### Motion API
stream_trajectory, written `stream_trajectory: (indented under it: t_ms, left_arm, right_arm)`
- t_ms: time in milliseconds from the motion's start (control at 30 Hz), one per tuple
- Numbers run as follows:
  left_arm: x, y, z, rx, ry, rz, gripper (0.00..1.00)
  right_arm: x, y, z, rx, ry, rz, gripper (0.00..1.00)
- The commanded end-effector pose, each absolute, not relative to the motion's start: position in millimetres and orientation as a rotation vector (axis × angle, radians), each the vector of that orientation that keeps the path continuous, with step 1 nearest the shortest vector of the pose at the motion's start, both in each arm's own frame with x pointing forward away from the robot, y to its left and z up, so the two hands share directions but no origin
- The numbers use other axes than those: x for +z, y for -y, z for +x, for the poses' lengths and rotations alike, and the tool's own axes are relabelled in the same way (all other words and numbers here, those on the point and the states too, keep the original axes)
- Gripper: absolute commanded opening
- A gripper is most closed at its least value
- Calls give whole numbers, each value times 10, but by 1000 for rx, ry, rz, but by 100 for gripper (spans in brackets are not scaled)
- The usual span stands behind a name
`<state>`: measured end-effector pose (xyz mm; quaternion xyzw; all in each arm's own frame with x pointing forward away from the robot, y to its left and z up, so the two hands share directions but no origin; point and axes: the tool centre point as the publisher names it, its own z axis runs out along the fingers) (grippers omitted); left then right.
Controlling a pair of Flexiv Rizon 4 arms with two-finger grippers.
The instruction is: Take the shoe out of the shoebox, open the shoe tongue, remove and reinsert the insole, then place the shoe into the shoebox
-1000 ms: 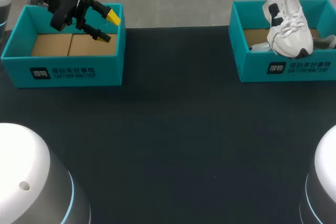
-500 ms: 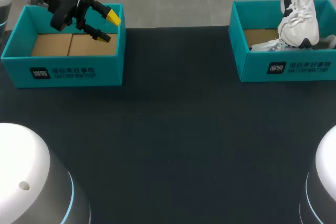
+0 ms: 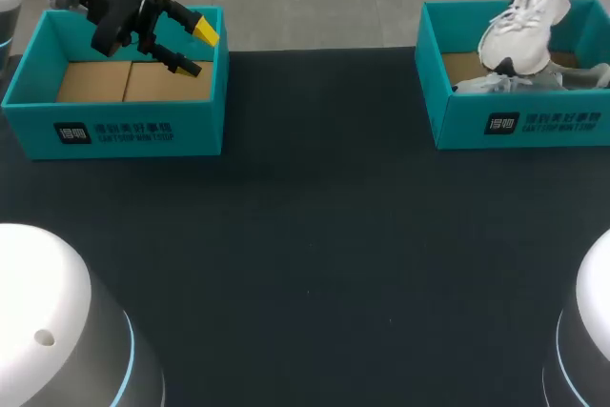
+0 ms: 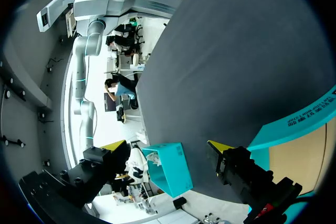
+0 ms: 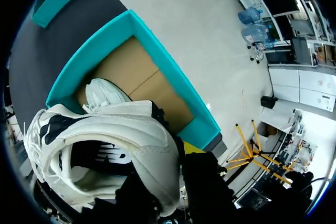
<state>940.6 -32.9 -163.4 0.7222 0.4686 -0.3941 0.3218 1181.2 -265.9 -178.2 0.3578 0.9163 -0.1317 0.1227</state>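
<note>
white lace-up sneaker with dark patches (image 3: pixel 519 21) hangs tilted, toe lowest, over teal cardboard shoebox (image 3: pixel 457 126) at far right corner of black table (image 3: pixel 315 235). right gripper (image 5: pixel 176 174) clamped on sneaker's heel collar. second pale shoe (image 3: pixel 500 83) lies inside same box. left gripper (image 3: pixel 193 48) holds nothing, fingers spread, above far right corner of second teal shoebox (image 3: pixel 195 131) at table's far left corner.
</note>
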Motion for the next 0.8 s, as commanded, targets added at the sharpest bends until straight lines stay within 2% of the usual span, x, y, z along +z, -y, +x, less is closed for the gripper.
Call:
stream_trajectory:
  t_ms: [33, 367, 800]
  left_arm:
    - [-1632, 324, 9411, -1034, -1230, 1900, 100]
    - [-1632, 324, 9411, -1034, -1230, 1900, 100]
    - [-1632, 324, 9411, -1034, -1230, 1900, 100]
  right_arm:
    - [-1755, 2625, 11789, -387, -2548, 1259, 0]
    - [-1856, 2679, 11734, -395, -2231, 1793, 0]
    - [-1847, 2683, 11720, -421, -2169, 1865, 0]
